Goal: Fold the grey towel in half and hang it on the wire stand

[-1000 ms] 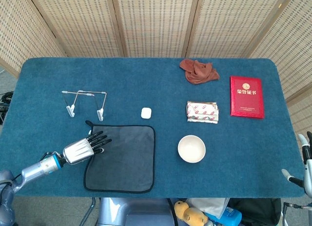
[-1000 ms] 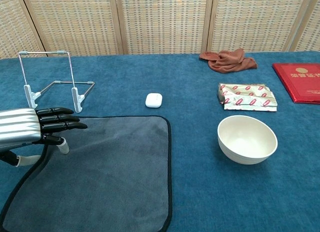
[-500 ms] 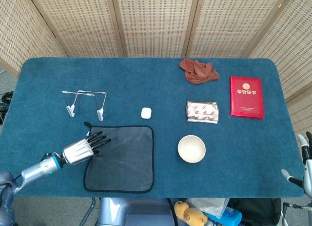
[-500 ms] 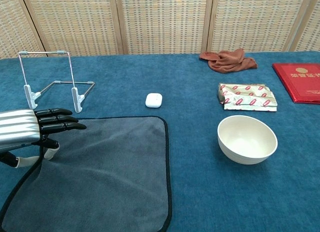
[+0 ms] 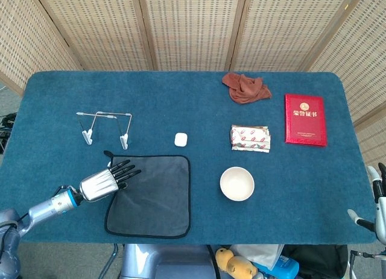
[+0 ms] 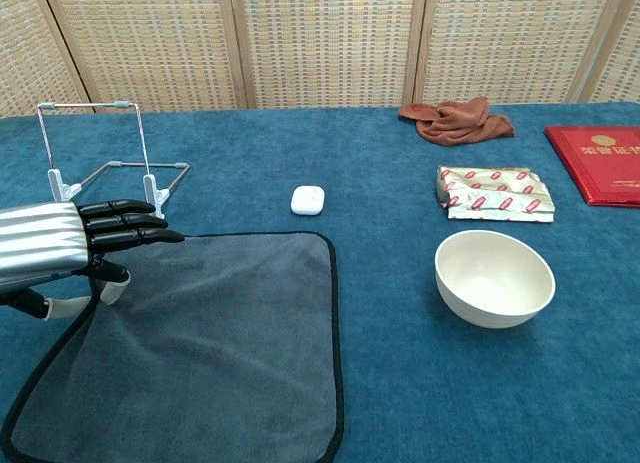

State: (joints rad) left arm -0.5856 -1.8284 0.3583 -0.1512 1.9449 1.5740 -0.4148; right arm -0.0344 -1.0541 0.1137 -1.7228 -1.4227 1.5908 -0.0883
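The grey towel (image 5: 152, 194) (image 6: 215, 348) lies flat on the blue table, near the front left. My left hand (image 5: 110, 179) (image 6: 70, 251) reaches over its far left corner. Three fingers lie straight on top, the index finger bends down and the thumb is tucked under the edge, so the corner looks pinched. A small loop of the towel sticks out just beyond the hand. The wire stand (image 5: 106, 126) (image 6: 103, 166) stands upright behind the hand, apart from it. Only a sliver of my right hand (image 5: 377, 202) shows at the right edge of the head view, off the table.
A small white case (image 5: 180, 139) sits just beyond the towel. A white bowl (image 5: 236, 183) stands to the towel's right. Farther right and back are a foil packet (image 5: 250, 137), a rust-coloured cloth (image 5: 245, 88) and a red booklet (image 5: 305, 119).
The towel's right edge has slid slightly left and its far left corner has shifted with my left hand, which has risen a little. The right hand has not moved.
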